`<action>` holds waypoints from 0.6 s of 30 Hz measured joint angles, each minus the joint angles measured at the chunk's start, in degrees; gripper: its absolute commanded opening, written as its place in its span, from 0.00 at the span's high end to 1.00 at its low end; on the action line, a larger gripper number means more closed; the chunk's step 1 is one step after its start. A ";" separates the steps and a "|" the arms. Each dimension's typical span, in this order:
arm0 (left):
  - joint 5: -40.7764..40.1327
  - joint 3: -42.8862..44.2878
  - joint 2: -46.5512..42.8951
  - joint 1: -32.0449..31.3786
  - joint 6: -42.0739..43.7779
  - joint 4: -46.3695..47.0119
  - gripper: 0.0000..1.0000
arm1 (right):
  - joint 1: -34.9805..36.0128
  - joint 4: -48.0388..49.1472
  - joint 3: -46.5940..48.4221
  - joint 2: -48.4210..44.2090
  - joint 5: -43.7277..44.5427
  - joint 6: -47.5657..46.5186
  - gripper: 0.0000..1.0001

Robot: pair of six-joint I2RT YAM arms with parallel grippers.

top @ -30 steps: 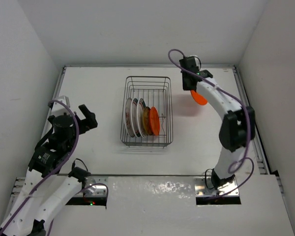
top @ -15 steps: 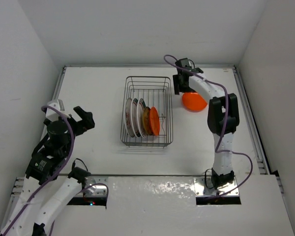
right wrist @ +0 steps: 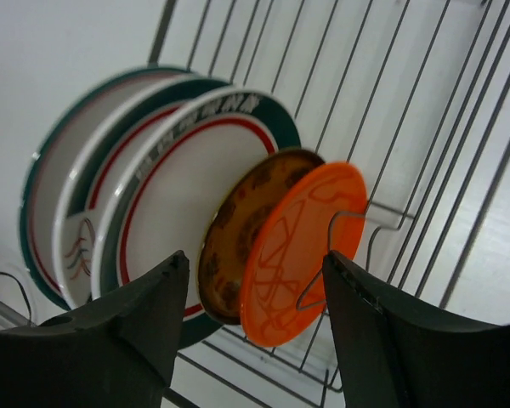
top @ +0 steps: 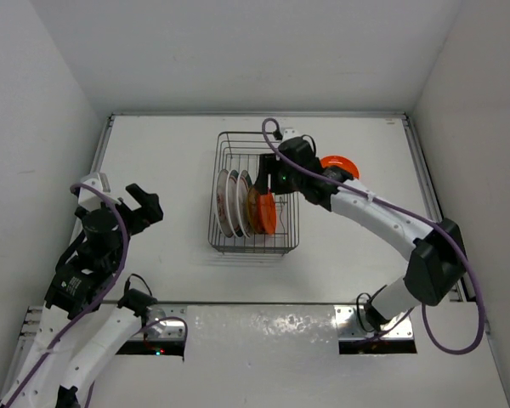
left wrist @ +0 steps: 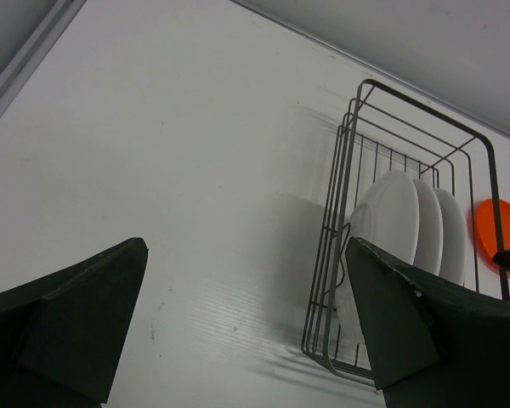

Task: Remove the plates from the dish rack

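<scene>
The right pincer (right wrist: pixel 255 265) is spread wide and empty, poised over the small orange plate (right wrist: pixel 302 255), which stands on edge in the dish rack (top: pixel 257 134) beside an amber-brown plate (right wrist: pixel 238 229) and three white plates (right wrist: pixel 170 195). Its arm is stretched across the rack's right side. The left pincer (left wrist: pixel 246 246) is held open and empty above the table (top: pixel 170 153). Another orange plate (top: pixel 340 163) lies right of the rack.

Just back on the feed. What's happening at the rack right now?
The right tool is open above the rack, lined up on the small orange plate at the end of the row, not gripping it yet. Beside that plate stand a brown plate and three white plates. Another orange plate lies on the table to the right of the rack. The left tool hangs open off to the left, holding nothing.
</scene>
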 measured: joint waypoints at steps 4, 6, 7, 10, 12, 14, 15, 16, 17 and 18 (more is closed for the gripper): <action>-0.07 0.00 0.00 0.00 -0.15 0.00 0.00 | 2.78 0.20 -1.33 2.86 1.88 2.75 0.46; -0.07 0.00 0.00 0.00 -0.17 0.00 0.00 | 3.87 0.13 -1.36 4.04 3.48 3.76 0.50; -0.07 0.00 0.00 0.00 -0.17 0.00 0.00 | 4.31 0.04 -1.38 4.37 4.13 4.17 0.52; -0.07 0.00 0.00 0.00 -0.17 0.00 0.00 | 5.79 0.02 -1.62 4.59 6.82 5.03 0.57; -0.07 0.00 0.00 0.00 -0.17 0.02 0.00 | 6.69 0.00 -1.64 4.63 8.22 5.46 0.60; -0.07 0.00 0.00 0.00 -0.17 0.00 0.00 | 7.39 -0.04 -1.64 4.83 9.53 5.92 0.60; -0.07 0.00 0.00 0.00 -0.17 0.00 0.00 | 7.74 -0.09 -1.64 5.03 10.10 6.23 0.63; -0.07 0.00 0.00 0.00 -0.17 0.00 0.00 | 8.07 -0.17 -1.64 5.38 10.95 6.49 0.63; -0.07 0.00 0.00 0.00 -0.17 0.00 0.00 | 8.39 -0.33 -1.64 5.77 11.63 6.71 0.63; -0.07 0.00 -0.04 0.00 -0.20 0.02 0.00 | 8.68 -0.59 -1.66 6.10 12.39 6.95 0.64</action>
